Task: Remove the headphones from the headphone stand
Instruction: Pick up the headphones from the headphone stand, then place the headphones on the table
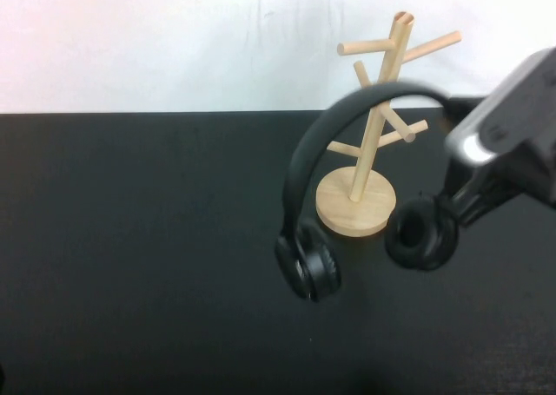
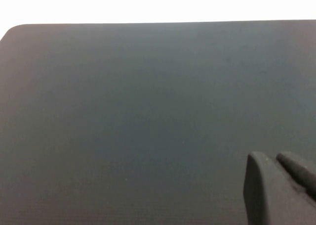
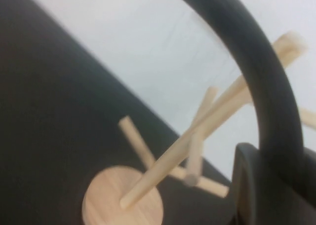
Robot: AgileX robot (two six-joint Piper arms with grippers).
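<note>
Across the whole lower part of the high view spreads the flat black surface (image 1: 130, 265), with a pale wall behind it. On it, right of centre, stands the light wooden tree-shaped headphone stand (image 1: 375, 130), a slanted pole with angled dowel pegs rising from a round disc base. Next in size are the black over-ear headphones (image 1: 304, 165) with their thin arched band and two round padded cups: the band arcs in front of the pole, one cup hanging low to the left of the base, the other low to its right, and I cannot tell whether the band rests on a peg or is already clear of it. The right end effector (image 1: 459, 171) sits at the band's right end, above the right-hand cup; the right wrist view shows a dark finger (image 3: 256, 185) pressed against the band, so it appears clamped on the headphones. I judge the lift-off to be in hand; the next move calls for drawing the band away from the pegs without tipping the stand. The left end effector (image 2: 279, 185) hovers over bare surface, well apart from everything, its fingertips close together and holding nothing.
</note>
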